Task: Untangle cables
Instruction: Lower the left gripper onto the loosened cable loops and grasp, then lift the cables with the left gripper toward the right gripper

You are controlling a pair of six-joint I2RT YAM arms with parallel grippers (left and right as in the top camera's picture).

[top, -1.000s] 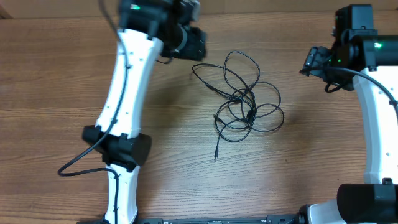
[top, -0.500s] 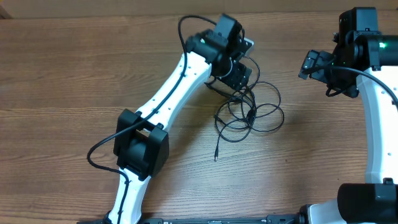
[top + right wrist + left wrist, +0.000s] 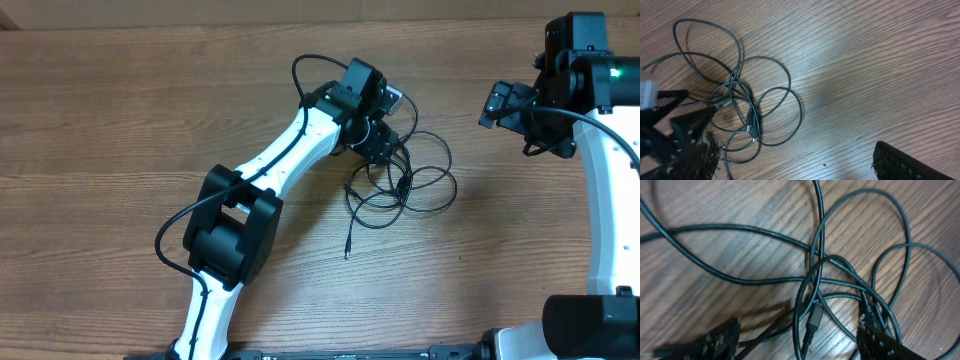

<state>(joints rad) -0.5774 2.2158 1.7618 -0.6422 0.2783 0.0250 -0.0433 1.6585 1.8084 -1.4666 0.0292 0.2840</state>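
Observation:
The cables [image 3: 401, 183] lie in a loose tangle of thin black loops on the wood table, right of centre. One free plug end [image 3: 347, 252] trails toward the front. My left gripper [image 3: 387, 151] is down over the tangle's upper left part. In the left wrist view it [image 3: 800, 344] stands open, its fingers [image 3: 720, 338] straddling several strands [image 3: 818, 230] and a small plug [image 3: 815, 320], gripping none. My right gripper [image 3: 497, 102] hangs open to the right of the tangle, apart from it. The right wrist view shows bare wood between its fingers [image 3: 900, 164] and the cables [image 3: 754, 127] at left.
The left arm [image 3: 275, 165] stretches diagonally from the front left across the table to the tangle. The right arm's white link [image 3: 605, 190] runs along the right edge. Thicker black arm wires [image 3: 305, 75] loop beside the left wrist.
The left arm swung from the table's upper left over to the tangle and came down onto its upper left loops. The right arm stayed in place.

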